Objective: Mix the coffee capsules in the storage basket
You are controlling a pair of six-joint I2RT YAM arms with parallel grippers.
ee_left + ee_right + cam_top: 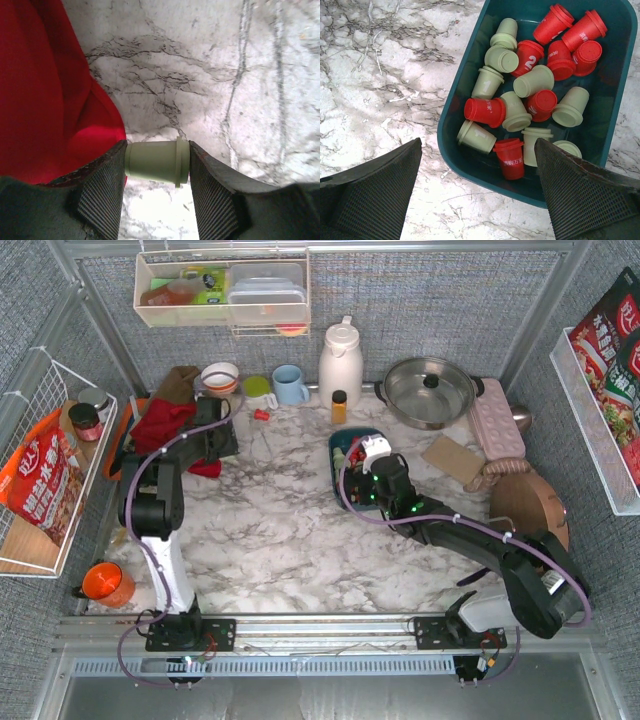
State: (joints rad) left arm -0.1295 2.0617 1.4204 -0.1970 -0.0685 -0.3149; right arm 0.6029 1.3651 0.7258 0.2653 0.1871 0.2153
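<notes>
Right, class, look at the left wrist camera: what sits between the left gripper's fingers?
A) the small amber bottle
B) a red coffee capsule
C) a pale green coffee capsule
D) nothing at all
C: a pale green coffee capsule lies sideways in the left gripper, spanning its gap from one side to the other.

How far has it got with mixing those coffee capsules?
Well along. Done: red and green capsules already lie jumbled in the basket. In hand: the left gripper pinches one green capsule over the table, beside a red cloth; the right gripper is open above the basket. Left, probably: carrying that capsule to the basket.
</notes>
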